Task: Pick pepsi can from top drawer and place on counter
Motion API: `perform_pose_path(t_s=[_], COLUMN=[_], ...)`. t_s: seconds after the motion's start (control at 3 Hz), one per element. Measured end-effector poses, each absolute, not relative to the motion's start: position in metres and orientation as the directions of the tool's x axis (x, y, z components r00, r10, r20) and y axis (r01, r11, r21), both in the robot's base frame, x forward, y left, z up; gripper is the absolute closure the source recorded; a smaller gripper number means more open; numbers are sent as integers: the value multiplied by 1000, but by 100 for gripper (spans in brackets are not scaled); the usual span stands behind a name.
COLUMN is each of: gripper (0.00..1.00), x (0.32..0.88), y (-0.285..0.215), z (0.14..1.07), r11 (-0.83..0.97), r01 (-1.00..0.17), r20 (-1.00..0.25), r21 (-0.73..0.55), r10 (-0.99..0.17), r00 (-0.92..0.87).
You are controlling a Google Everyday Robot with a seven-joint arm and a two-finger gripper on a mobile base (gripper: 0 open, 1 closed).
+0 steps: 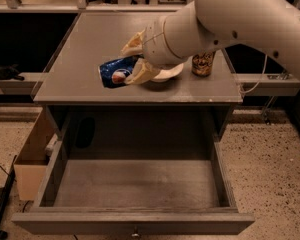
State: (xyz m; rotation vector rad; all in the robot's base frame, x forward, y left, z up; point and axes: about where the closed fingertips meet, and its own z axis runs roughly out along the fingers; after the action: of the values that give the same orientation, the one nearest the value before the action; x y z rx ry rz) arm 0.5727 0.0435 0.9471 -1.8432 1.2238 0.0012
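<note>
The pepsi can is blue with a round red-white-blue logo. It lies on its side in my gripper, above the front middle of the counter. The gripper's tan fingers are shut on the can's right half. The big white arm comes in from the upper right. The top drawer stands pulled out below the counter, and its flat grey bottom holds a dark oval thing at the back left. A small knob shows on its front.
A gold-brown can stands on the counter's right side behind the arm. A white dish lies under the gripper. A tan box stands on the floor left of the drawer. Cables run along the floor at left.
</note>
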Motion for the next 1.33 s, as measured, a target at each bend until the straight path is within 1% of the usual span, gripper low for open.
perform_pose_path(t_s=[0.33, 0.67, 1.0, 1.33], gripper=[100, 100, 100, 100], x=[599, 645, 669, 675], y=[63, 97, 117, 134], z=[944, 931, 921, 910], r11=[-145, -196, -209, -197], r01=[-732, -742, -760, -788], r20=[-447, -470, -509, -568], r21=[-666, -640, -616, -583], r10=[-708, -664, -631, -596], r00=[547, 581, 586, 569])
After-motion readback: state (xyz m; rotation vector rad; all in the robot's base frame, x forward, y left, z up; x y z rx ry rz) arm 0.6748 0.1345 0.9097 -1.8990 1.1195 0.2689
